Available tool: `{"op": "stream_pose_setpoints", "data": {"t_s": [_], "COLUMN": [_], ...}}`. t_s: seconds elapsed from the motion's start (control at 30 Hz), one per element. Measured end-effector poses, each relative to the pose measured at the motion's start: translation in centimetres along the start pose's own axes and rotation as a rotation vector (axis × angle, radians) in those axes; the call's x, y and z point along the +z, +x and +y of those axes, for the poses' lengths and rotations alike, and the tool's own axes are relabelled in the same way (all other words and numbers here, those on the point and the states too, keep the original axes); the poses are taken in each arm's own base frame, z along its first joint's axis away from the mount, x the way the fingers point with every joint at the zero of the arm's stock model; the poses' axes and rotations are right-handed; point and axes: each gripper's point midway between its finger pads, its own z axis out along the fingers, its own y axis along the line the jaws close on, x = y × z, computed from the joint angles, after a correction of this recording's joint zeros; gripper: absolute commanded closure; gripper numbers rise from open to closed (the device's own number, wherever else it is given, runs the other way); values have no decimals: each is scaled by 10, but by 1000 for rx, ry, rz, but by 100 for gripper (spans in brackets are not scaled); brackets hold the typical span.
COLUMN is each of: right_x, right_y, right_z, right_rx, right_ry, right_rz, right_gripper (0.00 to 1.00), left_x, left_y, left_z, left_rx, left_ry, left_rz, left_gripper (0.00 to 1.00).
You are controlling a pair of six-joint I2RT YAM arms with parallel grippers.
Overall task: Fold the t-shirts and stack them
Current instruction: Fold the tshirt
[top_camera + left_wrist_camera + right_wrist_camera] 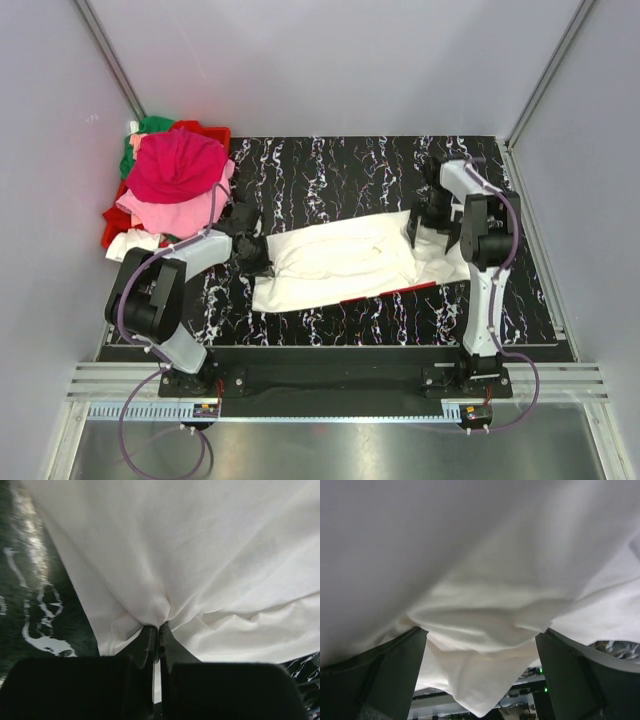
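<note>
A large white t-shirt [345, 260] lies stretched left to right across the middle of the black marbled table [330, 165]. My left gripper [262, 252] is at its left end, shut on a pinch of the white cloth [200, 555], which gathers into the closed fingertips [158, 627]. At the shirt's right end, my right gripper [420, 228] stands open. In the right wrist view its fingers [400, 665] are wide apart and a loose fold of the white shirt [470, 555] droops between them, unpinched. More t-shirts are heaped at the far left, with magenta [175, 165] on pink [165, 210].
The heap sits in a red bin [212, 132] on the table's back left corner, with green cloth [150, 127] at the back and white cloth [135, 243] in front. A thin red strip [410, 288] shows under the shirt's near edge. Grey walls enclose the table.
</note>
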Motion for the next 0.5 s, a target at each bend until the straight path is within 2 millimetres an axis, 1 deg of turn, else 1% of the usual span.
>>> {"op": "stream_pose_setpoints", "data": {"t_s": [0.03,0.07,0.13,0.2,0.27,0.3,0.33,0.37,0.4,0.43,0.47,0.5], "right_x": [-3,-5,-10,-16,-25,-30,-32,-39,-46,-54,-62,-69], "right_y": [-14,-32,-76,-123,-156,-166,-173,-178,-183,-189,-197,-204], "right_z": [3,8,24,45,63,75,86,99,115,132,151,169], "right_rx": [-4,-3,-1,13,45,59,69,87,98,92,69,37], "right_ry": [-4,-6,-50,-111,-196,-261,-324,-411,-504,-596,-675,-736], "right_rz": [5,-3,-67,-160,-263,-293,-309,-324,-339,-363,-396,-433], "right_gripper": [4,3,4,3,3,3,2,0,0,0,0,0], "left_x": [1,1,2,1,-1,-3,-6,-9,-13,-17,-24,-31], "left_y": [4,10,23,41,63,75,91,109,132,149,172,191], "left_z": [-5,-11,-21,-30,-39,-43,-49,-56,-64,-70,-79,-89], "left_rx": [10,21,42,59,65,68,74,92,122,143,179,209], "left_ry": [19,41,82,129,176,196,215,228,246,257,272,294], "left_rz": [-4,-5,-4,6,32,45,72,100,143,176,219,250], "left_gripper": [100,100,100,100,100,100,99,95,94,93,90,87]}}
